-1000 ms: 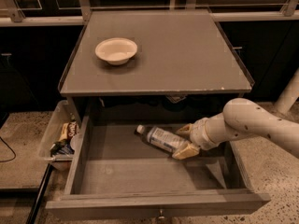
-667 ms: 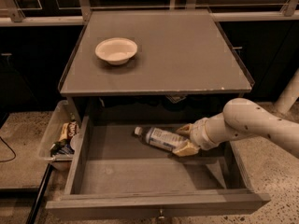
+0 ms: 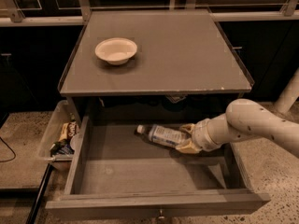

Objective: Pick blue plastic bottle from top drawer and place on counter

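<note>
The blue plastic bottle (image 3: 161,135) lies on its side at the back of the open top drawer (image 3: 140,171), white cap pointing left. My gripper (image 3: 187,138) reaches in from the right on a white arm, with its tan fingers (image 3: 188,147) closed around the bottle's base end. The bottle still rests on the drawer bottom. The grey counter (image 3: 187,55) sits above the drawer.
A cream bowl (image 3: 116,50) stands on the counter's left half. A clear plastic bin (image 3: 58,136) with snack packets hangs left of the drawer. A white post (image 3: 289,94) stands at the right. Dark cabinets lie behind.
The bottle has barely moved with my gripper on it. The arm has barely moved.
</note>
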You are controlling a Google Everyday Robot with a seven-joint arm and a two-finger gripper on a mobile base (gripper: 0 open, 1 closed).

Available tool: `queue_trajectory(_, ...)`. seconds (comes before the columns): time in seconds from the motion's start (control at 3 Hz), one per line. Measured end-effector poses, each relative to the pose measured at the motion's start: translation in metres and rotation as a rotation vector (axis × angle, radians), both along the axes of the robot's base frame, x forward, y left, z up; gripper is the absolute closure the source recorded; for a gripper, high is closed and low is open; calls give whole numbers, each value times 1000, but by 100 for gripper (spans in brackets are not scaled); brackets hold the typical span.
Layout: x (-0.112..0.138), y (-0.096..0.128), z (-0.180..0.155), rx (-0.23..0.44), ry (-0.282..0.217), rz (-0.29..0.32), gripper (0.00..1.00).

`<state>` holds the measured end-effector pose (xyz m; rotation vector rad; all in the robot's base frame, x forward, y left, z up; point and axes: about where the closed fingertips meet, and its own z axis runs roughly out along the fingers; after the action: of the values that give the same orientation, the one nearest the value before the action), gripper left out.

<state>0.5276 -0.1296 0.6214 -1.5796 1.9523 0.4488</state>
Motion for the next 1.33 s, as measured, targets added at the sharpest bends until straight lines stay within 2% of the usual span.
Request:
queue_trajectory(0.33,-18,-9,20,0,6,1,100)
queue_trajectory(0.67,-36,-20,62,6,-7,11,100)
queue_trajectory(1.0,-55,-31,116,44,-18,36,100)
queue_trajectory(1.33,-69,-32,177,57,-58,69,100)
